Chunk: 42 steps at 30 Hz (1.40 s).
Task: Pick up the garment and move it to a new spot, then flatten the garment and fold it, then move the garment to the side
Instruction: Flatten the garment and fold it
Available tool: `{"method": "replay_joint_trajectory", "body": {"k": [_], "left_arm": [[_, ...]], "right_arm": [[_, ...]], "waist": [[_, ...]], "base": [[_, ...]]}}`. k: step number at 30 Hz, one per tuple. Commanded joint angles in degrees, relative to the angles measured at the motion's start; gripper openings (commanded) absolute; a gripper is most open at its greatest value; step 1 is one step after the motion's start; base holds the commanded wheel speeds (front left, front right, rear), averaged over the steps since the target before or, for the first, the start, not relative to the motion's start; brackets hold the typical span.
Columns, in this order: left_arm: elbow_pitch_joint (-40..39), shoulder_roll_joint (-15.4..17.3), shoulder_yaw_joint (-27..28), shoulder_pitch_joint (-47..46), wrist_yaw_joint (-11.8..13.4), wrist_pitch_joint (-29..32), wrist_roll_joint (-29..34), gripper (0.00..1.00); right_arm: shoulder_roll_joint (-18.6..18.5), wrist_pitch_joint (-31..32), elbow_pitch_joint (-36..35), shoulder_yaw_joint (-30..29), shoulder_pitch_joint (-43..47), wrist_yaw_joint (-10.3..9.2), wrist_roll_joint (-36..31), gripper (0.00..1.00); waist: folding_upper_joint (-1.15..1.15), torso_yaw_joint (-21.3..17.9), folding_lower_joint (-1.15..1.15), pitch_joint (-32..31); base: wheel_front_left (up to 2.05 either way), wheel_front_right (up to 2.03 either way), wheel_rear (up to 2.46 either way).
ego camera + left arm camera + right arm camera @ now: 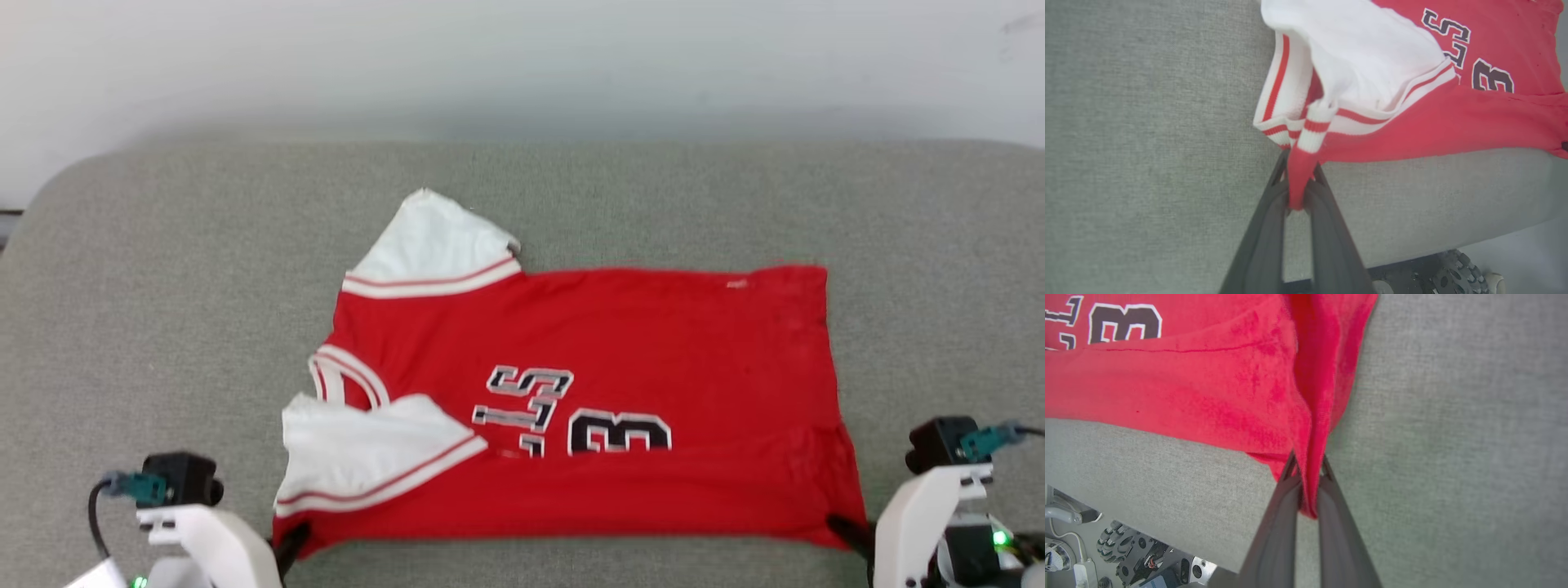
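While the garment (588, 392) lies spread on the grey cushion (163, 286) | left gripper (1300, 165) pinches the sleeve-side near corner | right gripper (1308, 458) pinches the hem corner | judged soft, light, limp: corners hold best.
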Motion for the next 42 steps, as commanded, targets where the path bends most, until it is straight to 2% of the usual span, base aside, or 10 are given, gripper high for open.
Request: {"method": "replay_joint_trajectory", "body": {"k": [1,10,14,19,20,21,22,23,31,42], "left_arm": [[-0.94,0.79,0.66,2.34,0.97,-0.34,-0.33,0.0],[-2.65,-0.18,1.82,12.02,2.43,0.16,-5.79,0.0],[-0.18,-1.51,1.36,12.99,1.62,0.13,-7.11,0.0],[5.58,-4.73,0.03,9.31,-1.49,-1.25,-7.27,0.0],[6.4,-5.37,0.22,8.61,-1.9,-1.76,-7.4,0.0],[7.29,-5.79,0.1,8.08,-2.26,-1.78,-7.65,0.22],[8.02,-6.0,-0.12,7.68,-2.61,-1.53,-7.76,0.44],[8.41,-6.32,-0.05,7.07,-3.04,-1.83,-7.81,1.0],[8.09,-6.2,0.95,3.65,-4.42,-6.07,-4.77,1.0],[4.94,-5.82,0.97,-3.18,-1.07,-14.23,5.45,1.0]], "right_arm": [[-0.47,0.09,-0.63,-0.61,2.01,-0.09,0.48,0.0],[1.07,2.11,-3.5,-4.12,10.55,-0.09,-0.1,0.0],[2.65,2.36,-3.06,-4.7,12.25,-0.09,-0.28,0.0],[5.23,-0.09,-0.82,-5.03,12.04,-0.07,-0.08,0.02],[5.59,-0.85,-0.51,-5.14,11.88,-0.07,0.14,0.4],[5.9,-1.45,-0.18,-5.16,11.79,-0.07,0.21,1.0],[6.09,-2.35,-0.07,-5.1,11.69,-0.07,0.25,1.0],[6.32,-3.28,-0.04,-5.2,11.6,-0.09,0.39,1.0],[8.13,-14.6,-2.6,-6.96,10.64,-0.06,-2.82,1.0],[11.6,-32.09,-7.76,-11.1,6.06,-0.06,-11.0,1.0]], "waist": [[0.0,-0.04,0.0,-1.93],[0.0,0.03,0.0,-4.6],[0.0,0.01,0.0,-4.73],[0.0,0.13,0.0,-3.98],[0.0,0.13,0.0,-3.88],[0.0,0.14,0.0,-3.81],[0.0,0.1,0.0,-3.78],[0.0,0.06,0.0,-3.75],[0.0,-0.15,0.0,-3.51],[0.0,-1.89,0.0,-1.56]], "base": [[0.0,0.0,0.0],[0.0,0.0,0.0],[0.0,0.0,0.0],[0.0,0.0,0.0],[0.0,0.0,0.0],[0.0,0.0,0.0],[0.0,0.0,0.0],[0.0,0.0,0.0],[0.0,0.0,0.0],[0.0,0.0,0.0]]}}
